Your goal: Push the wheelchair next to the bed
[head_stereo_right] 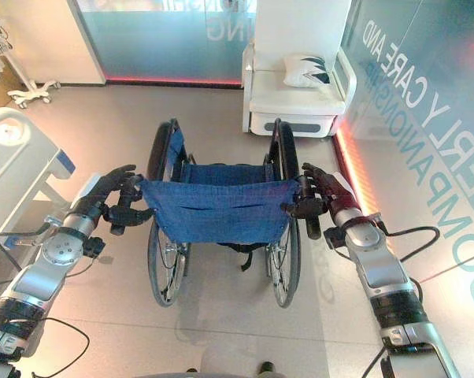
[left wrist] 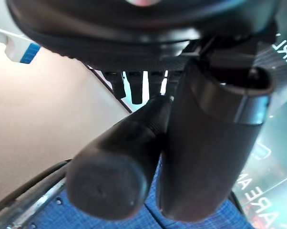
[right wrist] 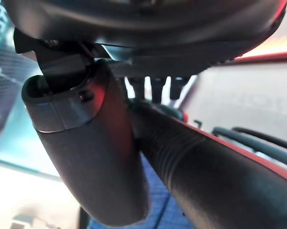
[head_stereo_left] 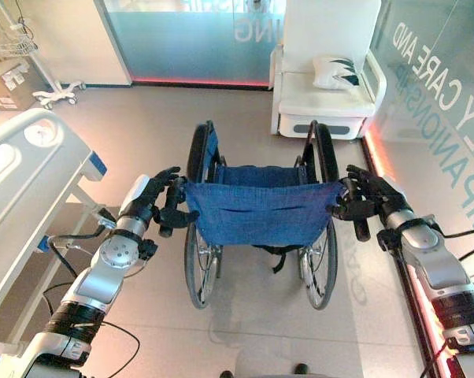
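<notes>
Blue cloth backs the wheelchair [head_stereo_left: 259,213], which stands mid-floor, with the bed [head_stereo_left: 24,181] well apart at the robot's left and a white armchair [head_stereo_left: 325,79] beyond. The left hand [head_stereo_left: 152,197] and the right hand [head_stereo_left: 371,198] are each open at a push handle.

Both silver-grey arms reach forward and slightly inward, elbows low, wrists nearly level. The left hand [head_stereo_left: 152,197] is open at the left push handle [left wrist: 119,167] — thumb alongside it, fingers not yet closed. The right hand [head_stereo_left: 371,198] mirrors it at the right push handle [right wrist: 200,167] — fingers outstretched, thumb not yet pressed in.
</notes>
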### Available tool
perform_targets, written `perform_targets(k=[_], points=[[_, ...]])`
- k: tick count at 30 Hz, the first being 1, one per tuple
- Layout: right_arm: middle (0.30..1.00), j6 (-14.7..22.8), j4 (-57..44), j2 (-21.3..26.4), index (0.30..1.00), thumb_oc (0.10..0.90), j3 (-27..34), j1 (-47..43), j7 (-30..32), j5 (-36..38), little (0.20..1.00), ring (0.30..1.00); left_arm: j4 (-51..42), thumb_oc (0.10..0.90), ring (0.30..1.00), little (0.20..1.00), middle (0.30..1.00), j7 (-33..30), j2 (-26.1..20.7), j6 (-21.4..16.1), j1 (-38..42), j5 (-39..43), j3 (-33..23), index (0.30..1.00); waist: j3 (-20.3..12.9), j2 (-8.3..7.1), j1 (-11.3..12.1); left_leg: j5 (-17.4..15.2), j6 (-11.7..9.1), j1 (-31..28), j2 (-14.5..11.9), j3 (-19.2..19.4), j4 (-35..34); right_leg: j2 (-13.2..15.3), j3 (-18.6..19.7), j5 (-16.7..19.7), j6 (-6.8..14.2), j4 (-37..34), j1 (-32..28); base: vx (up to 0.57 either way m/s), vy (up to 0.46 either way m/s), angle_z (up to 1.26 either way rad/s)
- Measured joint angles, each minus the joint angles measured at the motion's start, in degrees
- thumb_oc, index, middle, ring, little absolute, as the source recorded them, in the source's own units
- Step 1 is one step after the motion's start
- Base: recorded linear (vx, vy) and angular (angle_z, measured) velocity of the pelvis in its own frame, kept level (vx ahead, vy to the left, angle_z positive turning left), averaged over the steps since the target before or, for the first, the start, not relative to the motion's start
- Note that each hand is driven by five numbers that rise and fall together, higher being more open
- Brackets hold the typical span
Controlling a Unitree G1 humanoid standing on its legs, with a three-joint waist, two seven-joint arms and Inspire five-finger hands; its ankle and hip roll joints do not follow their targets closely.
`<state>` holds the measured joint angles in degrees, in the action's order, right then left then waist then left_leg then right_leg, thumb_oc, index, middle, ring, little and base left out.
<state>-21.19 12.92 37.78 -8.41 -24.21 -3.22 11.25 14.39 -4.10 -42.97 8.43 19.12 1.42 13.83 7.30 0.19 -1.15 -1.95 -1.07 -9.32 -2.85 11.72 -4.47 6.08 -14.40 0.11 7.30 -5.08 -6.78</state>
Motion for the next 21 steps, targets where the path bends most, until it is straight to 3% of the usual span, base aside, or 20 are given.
perform_targets(k=[8,12,16,18,21], points=[[0.9,-6.9,3.2,0.1,0.9,0.8,-4.0,-7.2,2.2,-0.2,0.9,0.9,5.7,0.8,0.9,0.9,0.9,4.5,-0.5,8.1,11.0,-4.2,5.8,0.9,0.0,0.24,0.1,0.0,0.0,0.0,0.0,-0.1,0.0,0.0,0.0,0.0,0.0,0.0,-0.1,0.0,0.0,0.0],[0.9,-11.2,3.8,0.1,0.9,0.8,-8.1,-11.8,2.2,-4.7,0.9,0.9,9.8,0.8,0.9,0.9,0.9,10.8,-0.5,14.5,18.1,-8.2,8.5,0.9,0.1,0.71,-0.3,0.0,0.0,0.0,0.0,-0.1,0.0,0.0,0.0,0.0,0.0,0.0,0.0,0.0,0.0,0.0],[0.9,-13.2,5.1,0.0,0.9,0.8,-11.0,-15.0,-1.6,-9.7,0.9,0.9,14.5,0.8,0.9,0.9,0.9,18.1,-0.5,18.6,23.9,-10.6,10.8,0.9,0.0,1.03,-0.9,0.0,0.0,0.0,0.0,-0.1,0.0,0.0,0.0,0.0,0.0,0.0,0.0,0.0,0.0,0.0],[0.9,-15.4,7.3,0.0,0.9,0.8,-14.5,-19.3,-6.1,-13.7,0.9,0.9,19.8,0.8,0.9,0.9,0.9,22.5,-0.4,22.3,29.1,-12.1,13.9,0.9,0.1,1.19,-1.0,0.0,0.0,0.0,0.0,-0.1,0.0,0.0,0.1,0.0,0.0,0.0,0.0,0.03,-0.01,-0.01],[0.9,-16.6,8.8,0.0,0.9,0.8,-15.1,-21.1,-8.2,-13.7,0.9,0.9,24.4,0.8,0.9,0.9,0.9,26.0,-0.4,26.1,30.4,-11.9,14.5,0.9,0.0,1.36,-1.1,0.0,0.0,0.0,0.0,0.0,0.0,0.0,0.1,0.0,0.0,0.0,0.0,0.05,-0.011,-0.01]])
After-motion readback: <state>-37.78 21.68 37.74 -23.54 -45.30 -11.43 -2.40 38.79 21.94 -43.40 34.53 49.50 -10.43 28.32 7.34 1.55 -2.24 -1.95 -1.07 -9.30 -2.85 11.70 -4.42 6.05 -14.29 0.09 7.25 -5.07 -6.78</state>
